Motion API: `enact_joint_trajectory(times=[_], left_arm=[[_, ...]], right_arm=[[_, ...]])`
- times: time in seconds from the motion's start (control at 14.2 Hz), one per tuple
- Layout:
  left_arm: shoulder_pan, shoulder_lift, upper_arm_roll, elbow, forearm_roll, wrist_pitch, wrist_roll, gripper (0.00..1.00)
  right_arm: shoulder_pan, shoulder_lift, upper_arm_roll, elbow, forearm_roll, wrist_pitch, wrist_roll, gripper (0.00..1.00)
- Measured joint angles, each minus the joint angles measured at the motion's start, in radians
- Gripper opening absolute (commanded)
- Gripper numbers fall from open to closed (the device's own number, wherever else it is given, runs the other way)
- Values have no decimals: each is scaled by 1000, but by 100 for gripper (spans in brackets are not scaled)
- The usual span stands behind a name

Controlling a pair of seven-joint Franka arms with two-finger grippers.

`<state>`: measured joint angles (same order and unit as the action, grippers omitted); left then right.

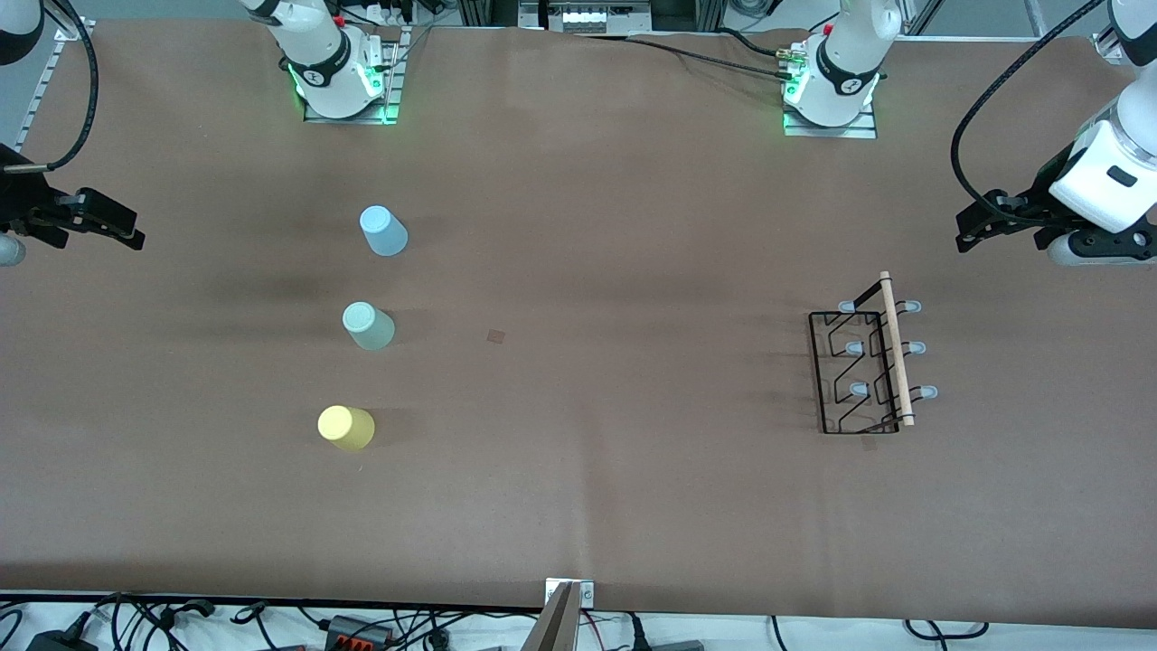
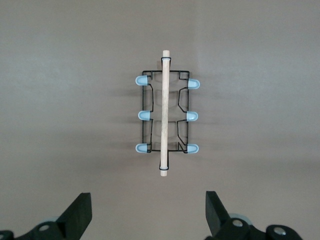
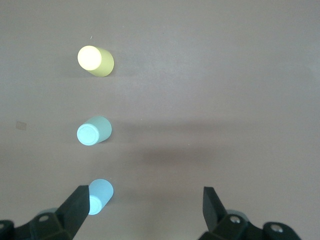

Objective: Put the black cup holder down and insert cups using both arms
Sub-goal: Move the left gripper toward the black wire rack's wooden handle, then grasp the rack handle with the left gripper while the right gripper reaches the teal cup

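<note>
Black cup holder (image 1: 863, 371) untouched toward the left arm's end; cups (image 1: 368, 326) stand well apart from it. I hold left gripper (image 1: 981, 226) and right gripper (image 1: 113, 226) spread, empty; next, grasp the holder's handle.

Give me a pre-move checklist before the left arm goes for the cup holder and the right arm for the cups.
1. Left gripper open, holding nothing, up over the table's left-arm end: ok.
2. Right gripper open, holding nothing, up over the table's right-arm end: ok.
3. Black cup holder free on the table, wooden handle uppermost, nothing on its pegs: ok.
4. Three cups apart from one another, closed ends up: light blue cup nearest the robots' bases, mint green cup in the middle, yellow cup nearest the front camera: ok.
5. Cups seated in the holder: not ok, none inserted yet.
</note>
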<state>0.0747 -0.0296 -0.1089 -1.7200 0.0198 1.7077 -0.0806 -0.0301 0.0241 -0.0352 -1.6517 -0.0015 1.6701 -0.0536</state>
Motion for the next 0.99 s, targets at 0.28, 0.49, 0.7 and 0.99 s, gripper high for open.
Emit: enact_joint_trajectory(times=[0.28,0.49,0.7,0.99], left_arm=[[0,20,0,-6,0,35,5,100],[-1,44,0,-11,0,44,8,100],[-5,96,0,-66,0,165,8,100],[-6,140,0,-208,0,371,8,100]], right_arm=[[0,0,0,-3,0,1,0,100],[1,0,0,-8,0,1,0,100],[13,12,2,-14,0,1,0,100],[39,54,6,-17,1,7,1,100]])
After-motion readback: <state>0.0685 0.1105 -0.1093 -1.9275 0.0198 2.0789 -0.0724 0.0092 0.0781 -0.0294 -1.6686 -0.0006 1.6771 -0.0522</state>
